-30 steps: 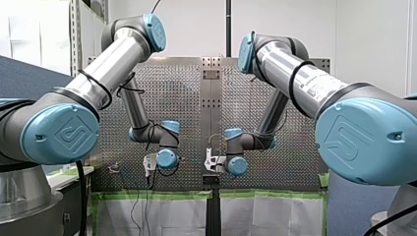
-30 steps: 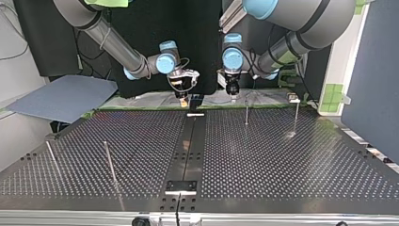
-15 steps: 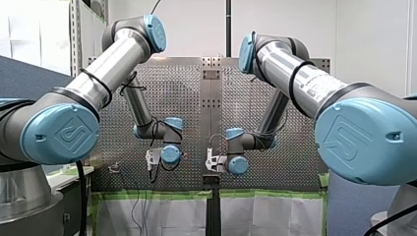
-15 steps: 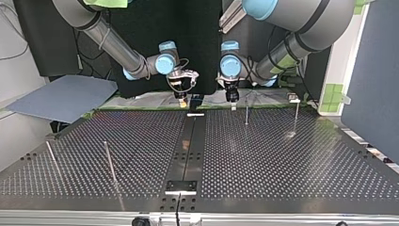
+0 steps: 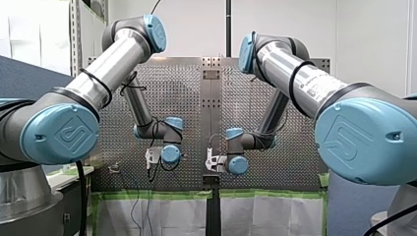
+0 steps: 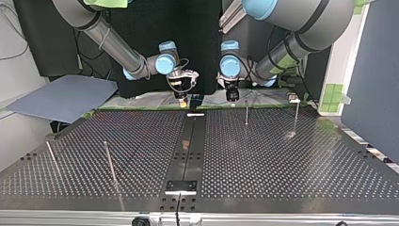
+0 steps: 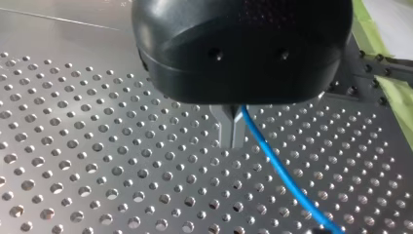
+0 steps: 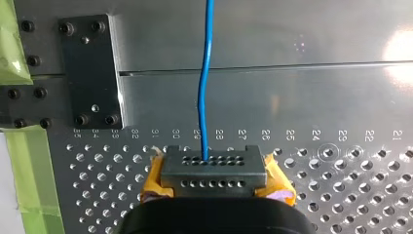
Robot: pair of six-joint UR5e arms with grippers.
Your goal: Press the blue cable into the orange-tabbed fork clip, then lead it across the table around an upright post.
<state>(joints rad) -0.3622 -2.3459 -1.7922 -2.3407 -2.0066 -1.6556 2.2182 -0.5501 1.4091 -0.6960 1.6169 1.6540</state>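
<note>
The blue cable [image 7: 272,161] shows clearly only in your wrist views; left gripper [image 7: 232,139] pinched closed on it; of the right gripper [image 8: 213,173] you cannot tell.

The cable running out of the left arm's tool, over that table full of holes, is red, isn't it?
Not red: the cable is blue, as the left wrist view shows. The rest holds: it runs out of my left arm's tool over the perforated table.
</note>
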